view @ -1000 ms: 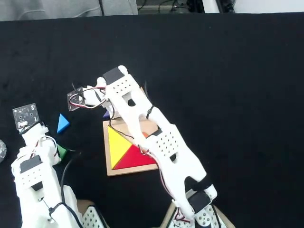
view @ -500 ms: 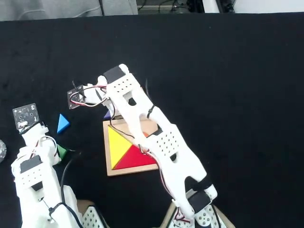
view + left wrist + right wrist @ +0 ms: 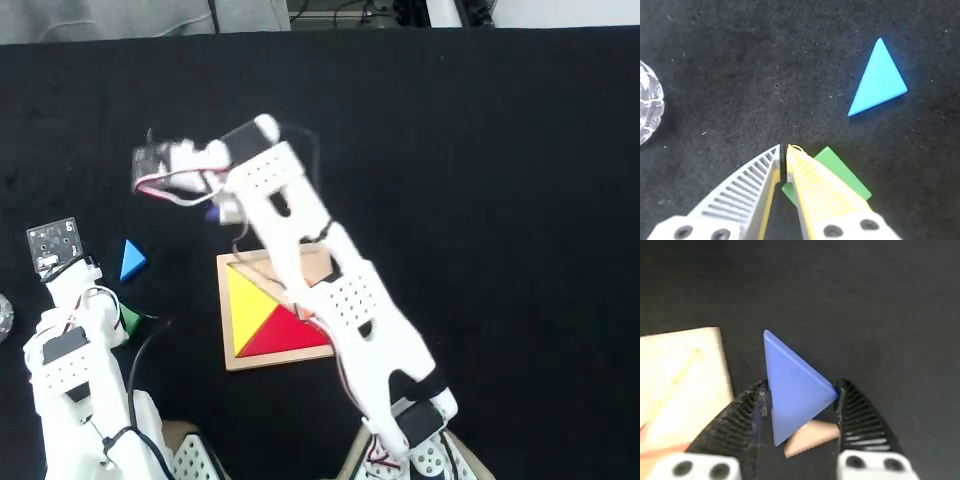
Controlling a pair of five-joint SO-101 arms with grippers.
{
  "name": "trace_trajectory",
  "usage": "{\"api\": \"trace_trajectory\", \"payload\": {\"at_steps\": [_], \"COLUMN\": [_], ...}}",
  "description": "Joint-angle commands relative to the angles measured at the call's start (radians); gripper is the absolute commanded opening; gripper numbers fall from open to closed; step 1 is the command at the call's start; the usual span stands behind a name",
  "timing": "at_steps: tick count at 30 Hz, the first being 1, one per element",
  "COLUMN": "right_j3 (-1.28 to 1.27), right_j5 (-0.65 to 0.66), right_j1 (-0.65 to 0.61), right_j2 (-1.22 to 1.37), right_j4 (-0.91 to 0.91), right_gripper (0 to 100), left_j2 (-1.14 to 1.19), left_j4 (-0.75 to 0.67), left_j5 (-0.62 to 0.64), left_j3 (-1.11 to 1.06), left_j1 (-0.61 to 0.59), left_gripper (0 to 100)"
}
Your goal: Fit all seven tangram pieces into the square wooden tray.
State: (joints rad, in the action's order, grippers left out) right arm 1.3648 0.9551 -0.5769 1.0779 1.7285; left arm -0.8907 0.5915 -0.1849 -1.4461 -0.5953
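Observation:
The square wooden tray point(image 3: 231, 345) lies mid-table and holds a yellow triangle point(image 3: 248, 303) and a red triangle point(image 3: 283, 335). My right gripper point(image 3: 801, 385) is shut on a violet-blue triangle point(image 3: 792, 385) and hangs above the table just past the tray's far left corner point(image 3: 685, 360); in the high view the triangle point(image 3: 213, 212) peeks out under the wrist. Below it lies a pale tan piece point(image 3: 812, 436). My left gripper point(image 3: 784, 150) is shut and empty, its fingers over part of a green piece point(image 3: 842, 172). A light blue triangle point(image 3: 879, 80) lies beyond it.
A clear faceted ball point(image 3: 647, 112) sits at the table's left edge point(image 3: 3, 315). In the high view the light blue triangle point(image 3: 131, 258) and the green piece point(image 3: 130, 320) lie left of the tray. The black table stretches far and right.
The right arm has lifted with the violet-blue triangle, swinging up and away from the tray's far left corner. The left arm has not moved.

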Motion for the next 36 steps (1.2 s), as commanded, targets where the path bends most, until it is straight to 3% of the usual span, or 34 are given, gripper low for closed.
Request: {"api": "trace_trajectory", "payload": {"at_steps": [1,6,15,24,36], "right_j3": [0.064,-0.130,-0.785,-1.374,-1.646], "right_j5": [-0.066,-0.144,-0.307,-0.549,-0.535], "right_j1": [0.074,0.103,0.101,0.097,0.140], "right_j2": [-0.131,-0.325,-0.751,-0.954,-1.009], "right_j4": [0.040,0.040,0.018,-0.341,-0.594], "right_gripper": [13.0,13.0,13.0,13.0,13.0], "left_j2": [-0.012,-0.012,-0.012,-0.012,-0.012], "left_j4": [0.002,0.002,0.002,0.002,0.002], "left_j5": [-0.003,-0.003,-0.005,-0.005,-0.005], "left_j3": [0.044,0.044,0.044,0.044,0.042], "left_j1": [0.038,0.038,0.038,0.035,0.035], "left_gripper": [3,3,3,3,3]}}
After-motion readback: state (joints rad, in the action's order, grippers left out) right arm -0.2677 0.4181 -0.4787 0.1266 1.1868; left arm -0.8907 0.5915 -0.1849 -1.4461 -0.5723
